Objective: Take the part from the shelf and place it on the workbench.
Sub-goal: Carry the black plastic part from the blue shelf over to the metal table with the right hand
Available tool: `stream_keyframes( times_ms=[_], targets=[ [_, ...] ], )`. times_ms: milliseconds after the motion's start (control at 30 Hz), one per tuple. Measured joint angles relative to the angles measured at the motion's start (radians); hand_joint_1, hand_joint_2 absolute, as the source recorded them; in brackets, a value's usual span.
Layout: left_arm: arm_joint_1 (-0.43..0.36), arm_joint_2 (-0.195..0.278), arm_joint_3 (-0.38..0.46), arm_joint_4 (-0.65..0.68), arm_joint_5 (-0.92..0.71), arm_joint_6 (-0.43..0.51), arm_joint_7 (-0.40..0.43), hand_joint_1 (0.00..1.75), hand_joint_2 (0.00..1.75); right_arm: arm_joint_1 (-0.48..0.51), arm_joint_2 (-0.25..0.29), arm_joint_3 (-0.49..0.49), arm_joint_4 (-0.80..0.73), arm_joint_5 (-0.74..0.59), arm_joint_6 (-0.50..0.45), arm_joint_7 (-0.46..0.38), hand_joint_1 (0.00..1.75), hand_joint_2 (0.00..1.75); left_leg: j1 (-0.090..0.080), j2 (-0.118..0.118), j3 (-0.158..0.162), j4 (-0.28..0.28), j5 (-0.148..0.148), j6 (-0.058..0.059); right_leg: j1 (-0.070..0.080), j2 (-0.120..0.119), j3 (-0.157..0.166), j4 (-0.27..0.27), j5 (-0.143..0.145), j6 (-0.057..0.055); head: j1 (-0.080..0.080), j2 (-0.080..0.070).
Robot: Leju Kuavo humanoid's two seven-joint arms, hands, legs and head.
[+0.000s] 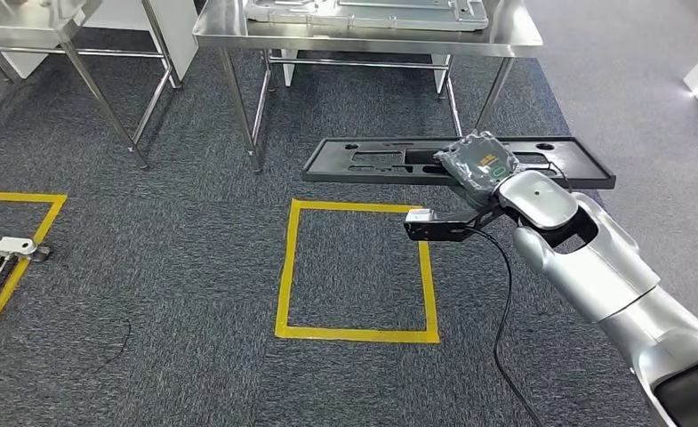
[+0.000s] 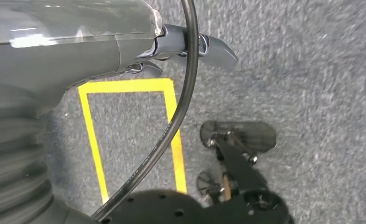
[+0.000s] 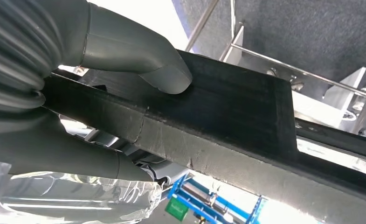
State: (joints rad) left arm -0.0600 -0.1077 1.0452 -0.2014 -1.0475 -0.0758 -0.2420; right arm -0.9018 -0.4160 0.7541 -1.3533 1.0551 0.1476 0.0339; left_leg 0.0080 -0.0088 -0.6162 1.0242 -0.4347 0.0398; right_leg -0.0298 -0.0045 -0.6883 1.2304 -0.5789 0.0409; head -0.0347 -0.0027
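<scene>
Part [image 1: 389, 162]: long flat black panel with cutouts, held level above carpet [image 1: 149, 267], long axis running left-right across head view, in front of steel worktop [image 1: 372, 36]. Right hand [image 1: 480, 165] grips part near its right half; right wrist view shows thumb [image 3: 167, 74] pressed on one face, fingers [image 3: 78, 158] clamped under opposite edge. Right arm reaches forward. Left hand [image 2: 190, 46] hangs over carpet beside yellow square [image 2: 134, 130]; finger state unclear.
</scene>
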Motion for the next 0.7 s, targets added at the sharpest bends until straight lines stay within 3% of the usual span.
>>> stream_keyframes(
  times_ms=[33,67,100,167,233,300,400,467,533,567,600,700],
  targets=[
    [0.0,0.0,0.0,0.0,0.0,0.0,-0.001,0.0,1.75,-0.004,0.0,0.002,0.0,-0.001,0.004,0.0,1.75,1.75,-0.003,-0.001,0.003,0.0,-0.003,0.003,0.002,0.0,-0.034,0.056,-0.014,-0.002,0.0,0.0],
    [0.0,0.0,0.0,0.0,0.0,0.0,-0.001,0.0,1.75,-0.006,0.001,0.005,0.0,-0.002,0.007,0.0,1.75,1.75,-0.007,-0.002,0.007,0.0,-0.006,0.006,0.005,0.0,-0.054,0.081,-0.009,-0.004,0.0,0.0],
    [0.0,0.0,0.0,0.0,0.0,0.0,-0.001,0.0,1.75,-0.007,0.001,0.008,0.0,-0.003,0.009,0.0,1.75,1.75,-0.01,-0.004,0.012,0.0,-0.009,0.008,0.007,0.0,-0.054,0.067,0.017,-0.008,0.0,0.0],
    [0.0,0.0,0.0,0.0,0.0,0.0,-0.002,0.0,1.75,-0.014,0.003,0.012,0.001,-0.004,0.012,0.001,1.75,1.75,-0.016,-0.008,0.023,0.001,-0.017,0.008,0.013,0.001,-0.008,-0.054,0.099,-0.023,0.0,0.0],
    [-0.001,0.0,0.0,0.0,-0.001,-0.001,-0.004,0.0,1.75,-0.026,0.006,0.014,0.0,-0.008,0.012,0.004,1.75,1.75,-0.021,-0.01,0.024,0.005,-0.024,0.004,0.022,0.002,0.037,-0.164,0.143,-0.038,0.0,0.0],
    [-0.001,-0.001,0.0,0.0,-0.003,-0.001,-0.005,0.0,1.75,-0.037,0.007,0.015,0.0,-0.015,0.013,0.008,1.75,1.75,-0.02,-0.01,0.02,0.005,-0.027,-0.004,0.029,0.003,0.049,-0.194,0.141,-0.045,0.0,0.0],
    [-0.001,0.002,0.0,-0.001,-0.003,0.002,-0.007,0.0,1.75,-0.045,0.01,0.015,-0.001,-0.02,0.013,0.011,1.75,1.75,-0.022,-0.008,0.019,0.022,-0.043,-0.021,0.018,0.001,0.067,-0.213,0.14,-0.053,-0.001,0.0],
    [-0.001,0.003,0.0,-0.001,-0.004,0.003,-0.008,0.0,1.75,-0.052,0.013,0.016,-0.001,-0.023,0.013,0.014,1.75,1.75,-0.016,-0.005,-0.024,0.112,-0.086,-0.035,0.012,-0.002,0.081,-0.221,0.137,-0.06,-0.001,0.0],
    [0.0,0.003,0.0,-0.001,-0.004,0.003,-0.008,0.0,1.75,-0.056,0.014,0.019,-0.001,-0.025,0.013,0.016,1.75,1.75,-0.004,-0.002,-0.095,0.236,-0.129,-0.048,0.01,-0.003,0.087,-0.22,0.13,-0.062,-0.001,0.0],
    [0.001,0.004,0.0,-0.001,-0.005,0.003,-0.008,0.0,1.75,-0.056,0.015,0.022,0.0,-0.027,0.013,0.017,1.75,1.75,0.001,-0.001,-0.117,0.268,-0.128,-0.053,0.009,-0.003,0.091,-0.219,0.126,-0.06,-0.001,0.0],
    [0.002,0.004,0.0,-0.001,-0.007,0.003,-0.008,0.0,1.75,-0.055,0.015,0.025,0.0,-0.029,0.013,0.017,1.75,1.75,0.006,0.001,-0.122,0.263,-0.109,-0.058,0.007,-0.002,0.095,-0.217,0.121,-0.057,-0.001,0.0],
    [0.002,0.005,0.0,-0.001,-0.008,0.003,-0.008,0.0,1.75,-0.056,0.015,0.032,0.001,-0.032,0.013,0.018,1.75,1.75,0.012,0.004,-0.051,0.085,-0.002,-0.063,0.001,0.0,0.111,-0.21,0.103,-0.042,-0.001,0.0]
  ],
)
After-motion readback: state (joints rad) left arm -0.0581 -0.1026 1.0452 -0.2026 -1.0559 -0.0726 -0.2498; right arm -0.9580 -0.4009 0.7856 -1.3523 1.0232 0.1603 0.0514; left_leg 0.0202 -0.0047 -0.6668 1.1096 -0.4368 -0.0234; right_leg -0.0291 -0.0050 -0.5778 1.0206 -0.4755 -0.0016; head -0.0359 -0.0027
